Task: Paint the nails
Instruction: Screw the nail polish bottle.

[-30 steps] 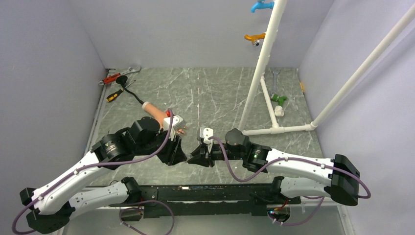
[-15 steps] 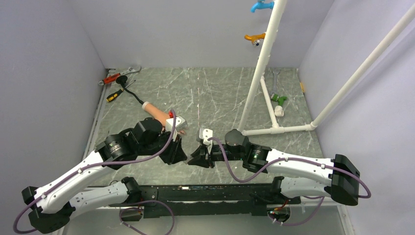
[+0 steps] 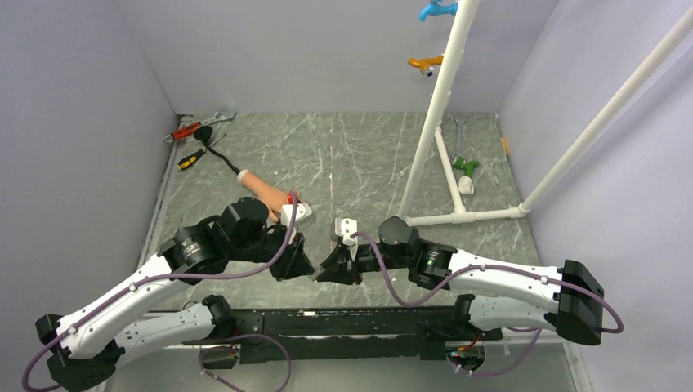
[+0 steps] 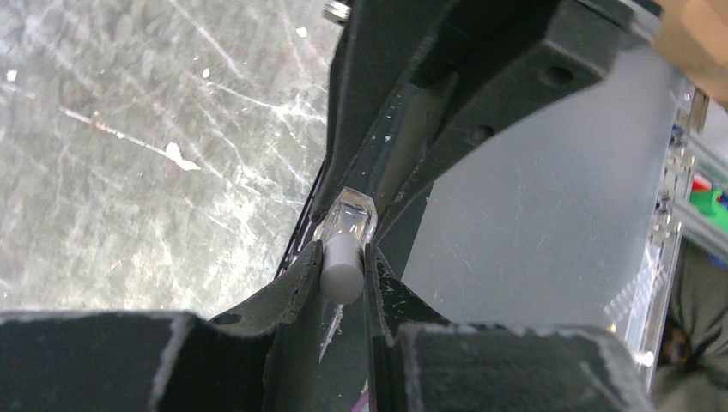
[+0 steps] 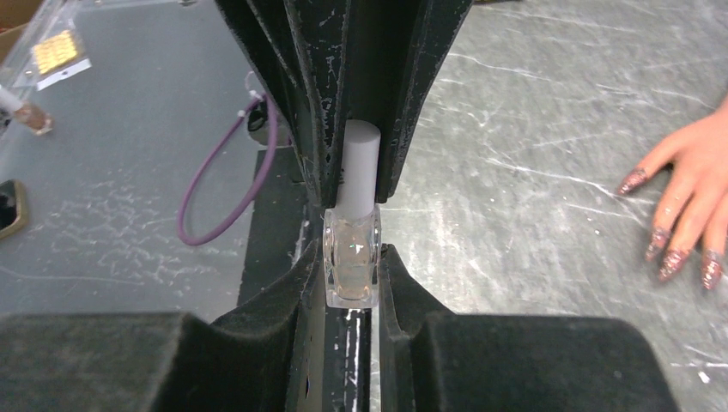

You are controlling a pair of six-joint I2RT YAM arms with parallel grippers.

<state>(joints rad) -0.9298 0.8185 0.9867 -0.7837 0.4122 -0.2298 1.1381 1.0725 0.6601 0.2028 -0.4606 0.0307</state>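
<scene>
Pinching white cap (image 4: 342, 273) w/ L gripper (image 4: 343, 253), jaws narrow. Gripping clear bottle (image 5: 352, 257) w/ R gripper (image 5: 352, 253), shut tight on its body. Bottle axis approx 9–3 in top view. Nails (image 5: 665, 249) at 11 o'clock from joined grippers, on mannequin hand (image 3: 263, 187) lying 10-to-4, fingertips toward 4, by L wrist. Nearer to L arm. Prob uncapping next, then reaching back-left w/ brush.

Lab bench: plain walls (image 3: 327, 57), pipe rig (image 3: 431, 122)
</scene>
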